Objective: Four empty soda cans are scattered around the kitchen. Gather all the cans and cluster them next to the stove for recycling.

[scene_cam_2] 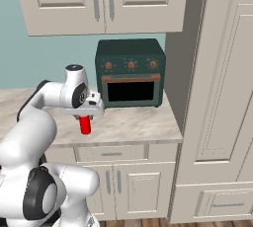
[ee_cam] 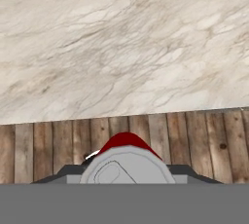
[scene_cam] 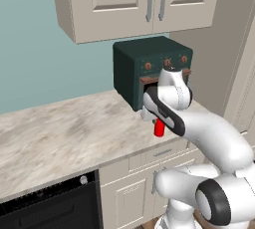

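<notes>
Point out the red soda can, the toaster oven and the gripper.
red soda can point(scene_cam_2: 86, 125), right base view, its side.
toaster oven point(scene_cam_2: 130, 53), right base view, top front panel.
gripper point(scene_cam_2: 87, 114), right base view, between fingertips.

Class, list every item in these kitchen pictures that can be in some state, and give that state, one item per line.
Red soda can: upright, lifted off the counter, held from above.
Pincer: shut on the red soda can.
Toaster oven: door closed.
Upper cabinets: doors closed.
Counter drawer: closed.
</notes>
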You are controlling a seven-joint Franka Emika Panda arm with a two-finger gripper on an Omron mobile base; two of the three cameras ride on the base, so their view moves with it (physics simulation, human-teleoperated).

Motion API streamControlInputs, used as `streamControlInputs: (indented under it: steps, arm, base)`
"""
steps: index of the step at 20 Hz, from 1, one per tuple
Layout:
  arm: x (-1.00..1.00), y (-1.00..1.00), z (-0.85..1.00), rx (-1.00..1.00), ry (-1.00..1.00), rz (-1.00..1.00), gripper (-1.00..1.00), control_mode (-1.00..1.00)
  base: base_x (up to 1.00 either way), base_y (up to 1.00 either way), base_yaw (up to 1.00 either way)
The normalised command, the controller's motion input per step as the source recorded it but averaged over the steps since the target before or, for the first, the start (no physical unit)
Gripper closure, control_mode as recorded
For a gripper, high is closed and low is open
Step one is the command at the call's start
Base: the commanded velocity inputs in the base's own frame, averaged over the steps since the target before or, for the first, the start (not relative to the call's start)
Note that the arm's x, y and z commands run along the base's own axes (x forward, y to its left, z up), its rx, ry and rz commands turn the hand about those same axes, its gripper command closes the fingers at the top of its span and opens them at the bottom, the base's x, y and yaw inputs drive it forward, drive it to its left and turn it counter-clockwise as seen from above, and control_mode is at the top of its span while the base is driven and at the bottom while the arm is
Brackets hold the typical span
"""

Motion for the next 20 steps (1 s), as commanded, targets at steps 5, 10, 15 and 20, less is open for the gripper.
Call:
streamControlInputs:
  steps: [5,10,15,20]
  arm:
    - [0.0,0.0,0.0,0.0,0.0,0.0,1.0,1.0]
    - [0.0,0.0,0.0,0.0,0.0,0.0,1.0,1.0]
    - [0.0,0.0,0.0,0.0,0.0,0.0,1.0,1.0]
    - [0.0,0.0,0.0,0.0,0.0,0.0,1.0,1.0]
  base:
    - [-0.15,0.04,0.02]
    - [-0.48,0.15,0.29]
    - [-0.3,0.21,0.62]
    - [-0.03,0.08,0.99]
